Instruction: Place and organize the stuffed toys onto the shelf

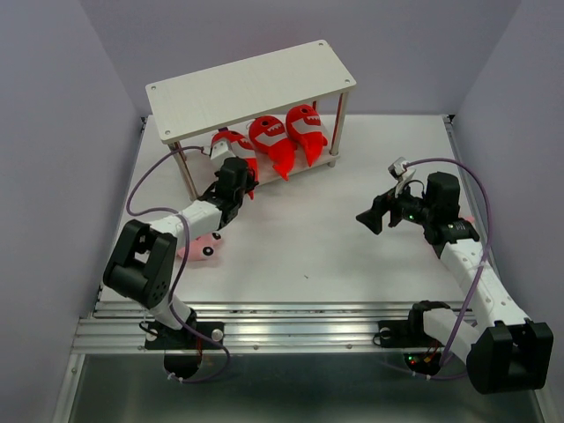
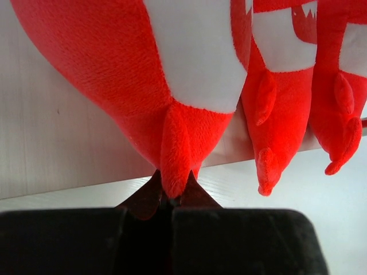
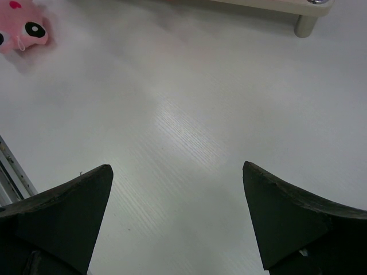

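Note:
The white two-tier shelf [image 1: 251,84] stands at the back. Three red sharks lie side by side on its lower tier: left [image 1: 231,144], middle [image 1: 269,137], right [image 1: 307,128]. My left gripper [image 1: 238,179] is shut on the left shark's tail fin [image 2: 175,166] at the tier's front edge. The left wrist view shows that shark's body [image 2: 103,74] and the two others [image 2: 275,109] [image 2: 338,97]. A pink toy [image 1: 201,249] lies on the table beside the left forearm and also shows in the right wrist view [image 3: 23,28]. My right gripper [image 1: 374,217] [image 3: 178,177] is open and empty over bare table.
A shelf foot [image 3: 305,24] shows at the top right of the right wrist view. A sliver of pink [image 1: 467,218] shows behind the right arm. The shelf's thin legs [image 1: 188,176] [image 1: 338,128] stand at its front corners. Purple walls enclose the table.

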`<state>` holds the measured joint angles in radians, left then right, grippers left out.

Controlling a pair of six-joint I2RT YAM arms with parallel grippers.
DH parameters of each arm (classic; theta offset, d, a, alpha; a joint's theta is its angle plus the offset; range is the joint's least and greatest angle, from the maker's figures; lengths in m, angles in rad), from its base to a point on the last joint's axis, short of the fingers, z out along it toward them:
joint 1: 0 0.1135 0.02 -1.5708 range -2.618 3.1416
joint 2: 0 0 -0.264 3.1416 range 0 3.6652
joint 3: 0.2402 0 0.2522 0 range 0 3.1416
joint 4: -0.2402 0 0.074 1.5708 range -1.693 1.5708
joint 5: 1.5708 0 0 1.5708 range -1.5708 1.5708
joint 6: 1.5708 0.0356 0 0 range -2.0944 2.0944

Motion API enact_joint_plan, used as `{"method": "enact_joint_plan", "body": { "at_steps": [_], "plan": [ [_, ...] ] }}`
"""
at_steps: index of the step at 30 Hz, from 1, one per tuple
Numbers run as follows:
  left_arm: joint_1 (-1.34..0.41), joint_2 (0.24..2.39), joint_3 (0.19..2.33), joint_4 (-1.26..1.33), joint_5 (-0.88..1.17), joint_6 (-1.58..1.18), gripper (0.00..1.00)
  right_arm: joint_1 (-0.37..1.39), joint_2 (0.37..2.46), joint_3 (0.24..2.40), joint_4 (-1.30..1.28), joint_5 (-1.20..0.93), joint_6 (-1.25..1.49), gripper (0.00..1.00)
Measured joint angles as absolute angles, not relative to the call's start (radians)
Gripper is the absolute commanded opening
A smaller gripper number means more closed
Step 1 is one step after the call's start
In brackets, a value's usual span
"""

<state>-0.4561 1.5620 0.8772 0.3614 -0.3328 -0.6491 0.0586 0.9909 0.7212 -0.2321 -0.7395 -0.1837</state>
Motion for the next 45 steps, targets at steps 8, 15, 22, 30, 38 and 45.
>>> {"method": "enact_joint_plan", "body": {
  "at_steps": [8,15,22,30,38,45],
  "plan": [
    [-0.45,1.613,0.926,0.347,-0.363,-0.664,0.09,0.059,0.992,0.723,-0.233,-0.739,-0.187,1.0],
    [-0.434,1.655,0.972,0.324,-0.371,-0.663,0.4,0.057,0.992,0.723,-0.233,-0.736,-0.188,1.0],
    [-0.427,1.663,0.982,0.295,-0.368,-0.663,0.67,0.052,0.996,0.724,-0.234,-0.732,-0.188,1.0],
    [-0.424,1.661,0.982,0.285,-0.348,-0.659,0.77,0.052,0.996,0.725,-0.235,-0.729,-0.188,1.0],
    [-0.424,1.563,0.924,0.281,-0.318,-0.654,0.78,0.052,0.996,0.725,-0.235,-0.729,-0.188,1.0],
    [-0.424,1.507,0.875,0.281,-0.301,-0.656,0.78,0.052,0.997,0.725,-0.236,-0.729,-0.188,1.0]
  ]
}}
